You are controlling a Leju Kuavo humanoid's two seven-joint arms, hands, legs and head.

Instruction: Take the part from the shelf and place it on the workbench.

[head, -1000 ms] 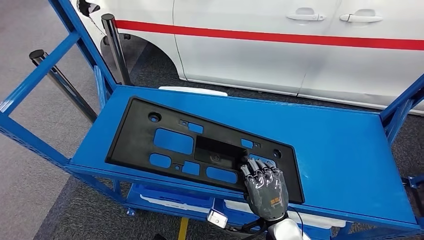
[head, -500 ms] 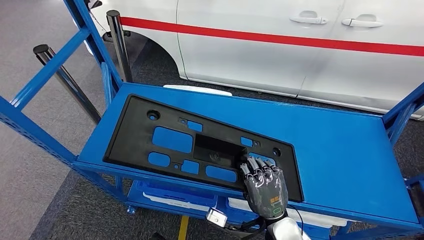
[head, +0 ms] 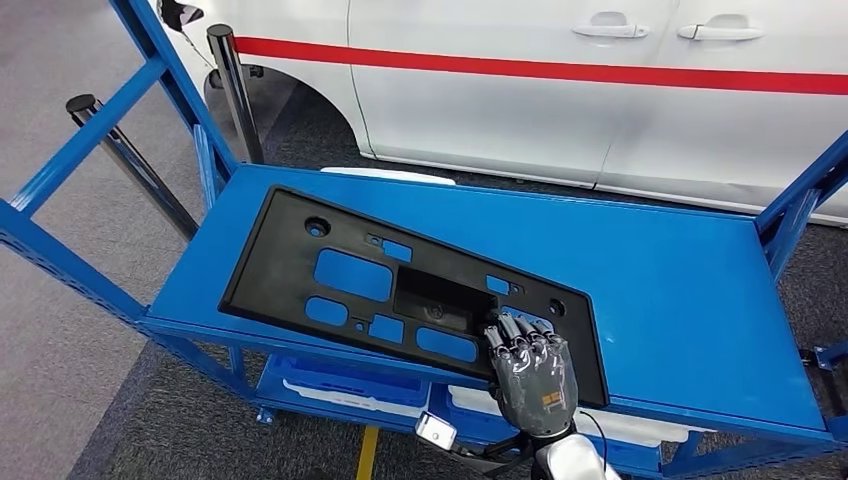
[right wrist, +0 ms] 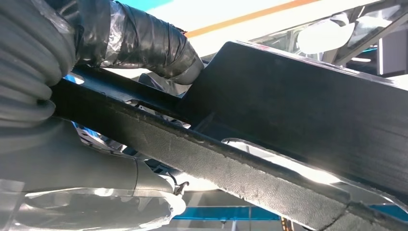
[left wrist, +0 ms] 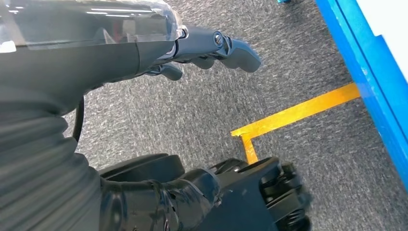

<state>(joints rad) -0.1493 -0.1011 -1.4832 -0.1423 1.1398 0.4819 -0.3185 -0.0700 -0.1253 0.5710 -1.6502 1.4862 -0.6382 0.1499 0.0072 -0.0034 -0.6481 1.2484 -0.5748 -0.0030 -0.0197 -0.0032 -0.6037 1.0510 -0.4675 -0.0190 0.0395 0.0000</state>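
A long black plastic panel part [head: 285, 265] with several cut-outs lies on the blue top deck [head: 680, 300] of a steel frame. My right hand [head: 530, 375] grips the part's near right edge, with its fingers over the top face. In the right wrist view the part's edge [right wrist: 298, 110] runs between the taped thumb [right wrist: 144, 43] on one face and the rest of the hand on the other. My left hand [left wrist: 202, 48] hangs low beside my body over grey carpet, its fingers loosely extended and holding nothing.
A white car with a red stripe [head: 600, 110] stands just behind the frame. Two black posts [head: 232, 90] [head: 130, 160] and blue uprights [head: 60, 170] stand at the left. Bins sit on the lower shelf [head: 330, 390]. Yellow floor tape [left wrist: 293, 113] runs beside the blue frame edge [left wrist: 370, 77].
The head view has shifted slightly. The part's left end now sits a little farther from the deck's front edge. My right hand keeps its grip in the same spot.
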